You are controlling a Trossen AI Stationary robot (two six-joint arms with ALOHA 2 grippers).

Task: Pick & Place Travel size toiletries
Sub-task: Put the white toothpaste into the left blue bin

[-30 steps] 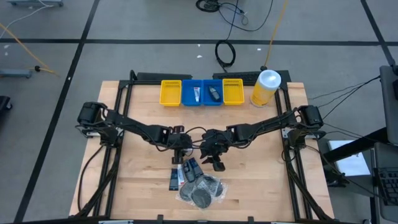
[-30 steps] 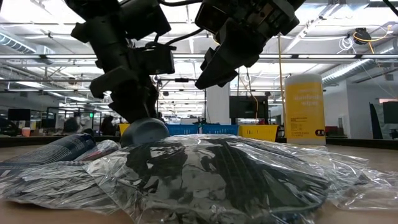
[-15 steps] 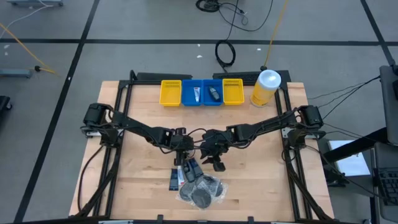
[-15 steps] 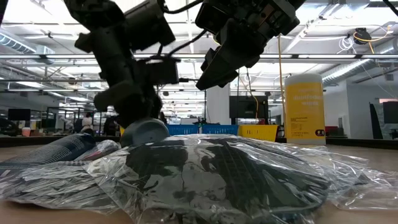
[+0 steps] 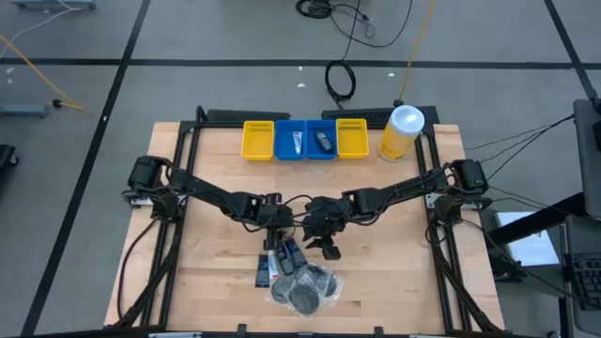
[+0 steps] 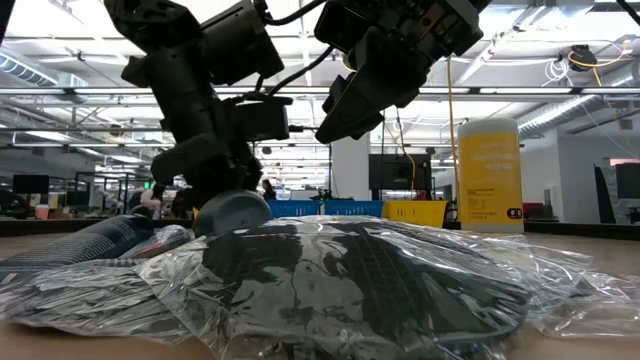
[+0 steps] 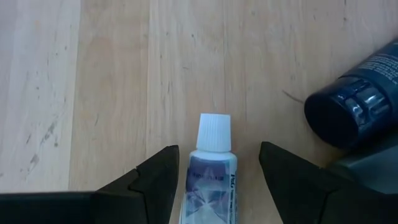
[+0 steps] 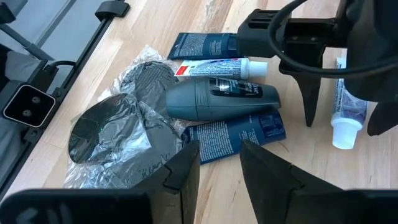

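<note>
Toiletries: small heap near the desk (image 5: 216, 169) front edge. White-capped tube (image 7: 210, 168) lies flat between the spread fingers of the left gripper (image 7: 214, 171); likely light, soft, slick — best pinched across the body below the cap. Right gripper (image 8: 217, 163) hovers open beside the heap. Count in right wrist view: two white tubes, two dark tubes, one grey bottle (image 8: 214, 98), at least three bagged dark round items.
</note>
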